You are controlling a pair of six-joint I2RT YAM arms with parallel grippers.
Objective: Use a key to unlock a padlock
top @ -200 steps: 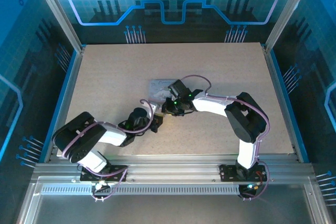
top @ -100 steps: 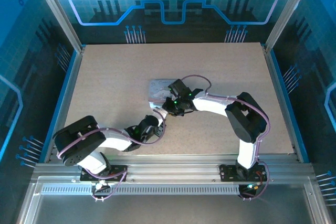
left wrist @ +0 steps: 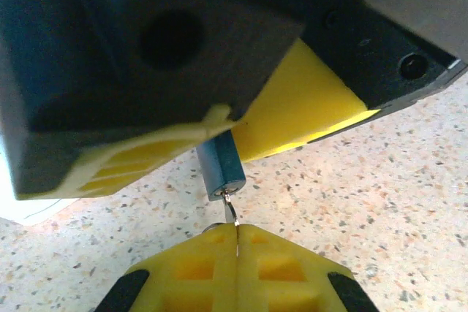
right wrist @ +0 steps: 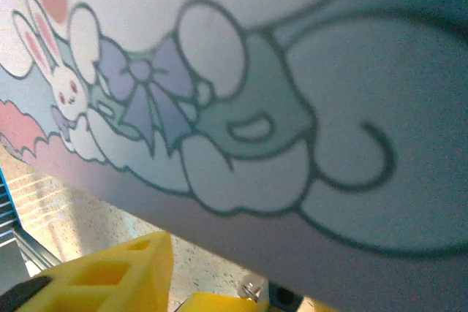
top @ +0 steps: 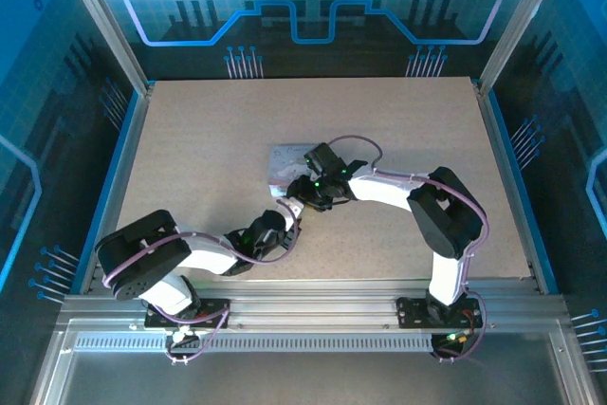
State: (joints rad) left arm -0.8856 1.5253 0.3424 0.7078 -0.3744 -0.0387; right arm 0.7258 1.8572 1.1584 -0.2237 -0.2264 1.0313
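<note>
In the overhead view the left gripper [top: 282, 223] sits just left of and below centre. Its tip is close against the right gripper [top: 300, 198], which lies a little above and to the right of it, at the lower edge of the tin [top: 282, 162] on the table [top: 190, 139].

From the left wrist, the left gripper [left wrist: 235, 237] is at the bottom centre of the frame. Its yellow fingers are pressed together on the key [left wrist: 232, 211], a thin sliver standing up from the seam between them. The key's tip meets the underside of the padlock [left wrist: 221, 169], a small blue-grey block at centre frame, above the speckled tabletop. The padlock is tucked between the right gripper's yellow fingers [left wrist: 300, 107]; I cannot tell whether they clamp it or only flank it.

From the right wrist, the cartoon-printed tin [right wrist: 292, 71] spans the frame, with one yellow finger [right wrist: 110, 275] at lower left.
</note>
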